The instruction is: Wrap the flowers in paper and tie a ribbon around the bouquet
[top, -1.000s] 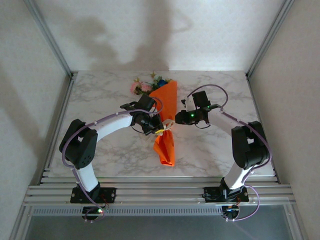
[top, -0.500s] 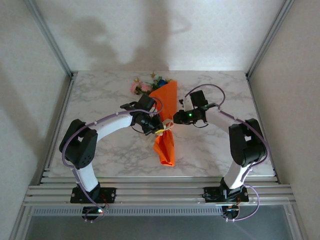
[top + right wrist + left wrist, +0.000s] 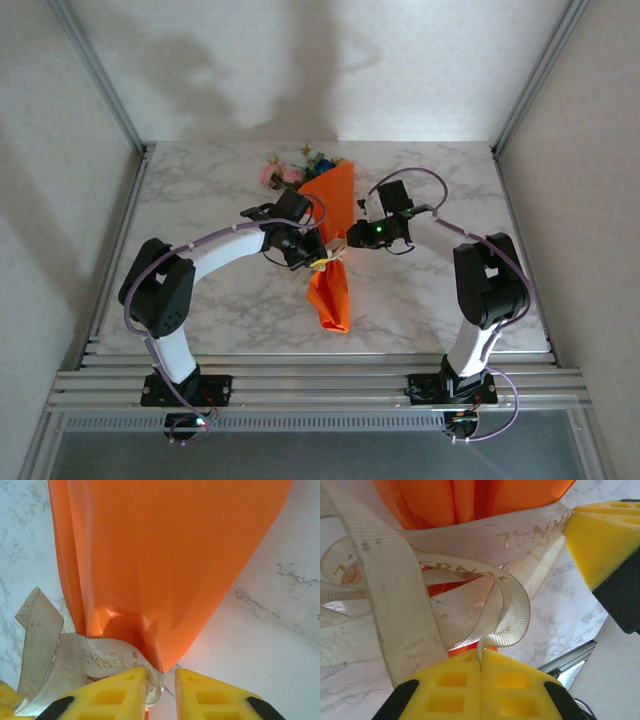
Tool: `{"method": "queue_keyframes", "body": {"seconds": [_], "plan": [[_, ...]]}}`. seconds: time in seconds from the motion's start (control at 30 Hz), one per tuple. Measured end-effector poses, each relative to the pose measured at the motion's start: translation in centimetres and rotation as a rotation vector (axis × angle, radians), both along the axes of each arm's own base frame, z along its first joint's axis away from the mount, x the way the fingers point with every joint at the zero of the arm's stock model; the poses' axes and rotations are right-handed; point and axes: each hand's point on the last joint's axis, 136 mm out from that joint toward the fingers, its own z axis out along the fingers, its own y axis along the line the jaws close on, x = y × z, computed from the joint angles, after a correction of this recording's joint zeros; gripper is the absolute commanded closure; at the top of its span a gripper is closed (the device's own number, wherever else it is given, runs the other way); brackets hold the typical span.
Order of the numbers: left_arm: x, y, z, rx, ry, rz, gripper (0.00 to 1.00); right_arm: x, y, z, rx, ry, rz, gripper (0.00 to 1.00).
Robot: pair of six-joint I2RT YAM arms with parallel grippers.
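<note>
Mostly hidden: bouquet (image 3: 333,195) waist under ribbon (image 3: 470,537) loops

Pads of left gripper (image 3: 481,656) clamp a ribbon loop; right gripper (image 3: 161,674) narrowly parted at ribbon, grip unclear. Bouquet lies mid-table, blooms (image 3: 285,172) tiny, blurry. White marble table (image 3: 200,200), pale walls (image 3: 300,60).

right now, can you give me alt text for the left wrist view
Close-up: the left gripper, its yellow fingers shut at the bottom edge, pinches a loop of the cream ribbon, which is banded around the orange bouquet above. A second yellow pad sits at the upper right.
</note>
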Motion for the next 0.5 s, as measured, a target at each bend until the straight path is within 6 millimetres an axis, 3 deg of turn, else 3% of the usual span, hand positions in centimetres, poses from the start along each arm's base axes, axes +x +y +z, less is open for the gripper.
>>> {"method": "queue_keyframes", "body": {"seconds": [0.27, 0.5], "plan": [[0.1, 0.0, 0.2, -0.001, -0.002, 0.0, 1.0, 0.1, 0.0, 0.0, -0.004, -0.004, -0.003, 0.96], [0.1, -0.1, 0.2, -0.001, -0.003, 0.0, 1.0, 0.2, 0.0, 1.2, -0.033, -0.054, -0.013, 1.0]]}}
